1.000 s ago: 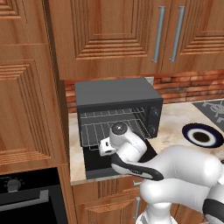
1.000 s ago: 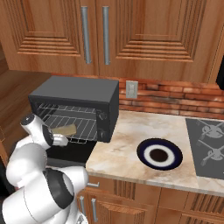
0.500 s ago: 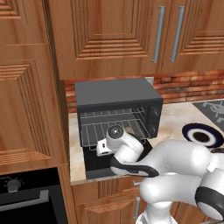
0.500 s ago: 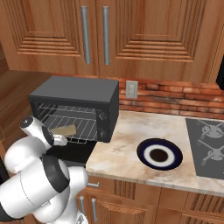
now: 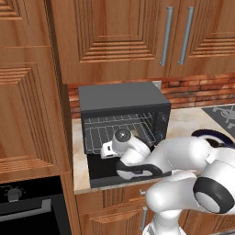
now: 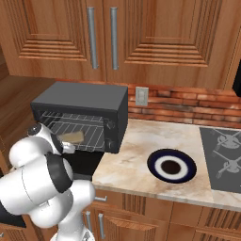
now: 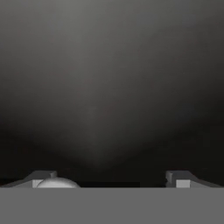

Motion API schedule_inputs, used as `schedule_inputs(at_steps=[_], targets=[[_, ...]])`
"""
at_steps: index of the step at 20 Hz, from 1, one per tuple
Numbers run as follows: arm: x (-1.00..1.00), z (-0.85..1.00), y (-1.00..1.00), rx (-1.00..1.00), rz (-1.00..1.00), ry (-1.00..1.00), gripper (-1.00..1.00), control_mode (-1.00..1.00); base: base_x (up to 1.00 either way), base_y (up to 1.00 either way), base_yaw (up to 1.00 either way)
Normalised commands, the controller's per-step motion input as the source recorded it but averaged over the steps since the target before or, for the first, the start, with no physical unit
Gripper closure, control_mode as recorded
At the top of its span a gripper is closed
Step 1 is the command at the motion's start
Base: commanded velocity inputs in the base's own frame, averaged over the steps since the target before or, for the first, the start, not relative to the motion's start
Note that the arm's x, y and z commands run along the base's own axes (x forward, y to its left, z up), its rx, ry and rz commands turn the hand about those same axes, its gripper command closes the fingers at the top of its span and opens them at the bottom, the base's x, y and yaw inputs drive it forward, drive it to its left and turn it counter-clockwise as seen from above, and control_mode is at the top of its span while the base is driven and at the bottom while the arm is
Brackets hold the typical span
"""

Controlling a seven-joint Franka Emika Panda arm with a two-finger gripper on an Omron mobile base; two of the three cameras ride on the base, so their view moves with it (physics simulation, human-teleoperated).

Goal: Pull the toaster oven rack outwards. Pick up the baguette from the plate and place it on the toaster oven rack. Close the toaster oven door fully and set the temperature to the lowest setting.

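- The baguette [image 6: 72, 137] already lies on the rack [image 6: 80, 133], toward its front left as the right base view shows it, and the plate [image 6: 171, 166] on the counter is bare, so I judge the step in hand to be pushing the rack back into the toaster oven, before closing the door [image 5: 102, 170].
- That door hangs open, lying flat and dark in front of the toaster oven [image 5: 121, 98], with my wrist low above it.
- In the hand view the gripper [image 7: 109, 178] has its fingertips [image 7: 177, 176] standing wide apart with nothing between them, facing a plain dark surface very near the lens. I take that for the door panel, though the view is too murky to be sure.
- The rack looks pulled out past the cavity mouth. I would check it clears before swinging the door, or the door may jam against the wire front.
- Then, to close well, I want the fingers under or at the door's outer edge and to push it up in an arc about its hinge, not straight inward.
- I would keep the hand clear of the baguette on the way.
- The control strip [image 6: 111, 132] sits at the toaster oven's right, which I need after that for the lowest temperature.
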Motion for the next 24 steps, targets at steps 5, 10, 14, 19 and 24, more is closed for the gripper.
schedule_inputs(at_steps=[5, 10, 14, 19, 24], targets=[[0.13, -0.48, -0.41, 0.06, 0.00, 0.00, -1.00, -1.00, 0.00, 0.00, 0.00], [0.11, -0.46, -0.48, 0.08, 0.00, -0.01, -1.00, -1.00, 0.00, 0.00, 0.00], [0.12, -0.42, -0.48, 0.08, 0.00, -0.04, -1.00, -1.00, 0.00, 0.00, 0.00], [0.10, -0.36, -0.49, 0.07, 0.00, -0.07, -1.00, -1.00, 0.00, 0.00, 0.00], [0.09, -0.28, -0.47, 0.08, 0.00, -0.11, -1.00, -1.00, 0.00, 0.00, 0.00]])
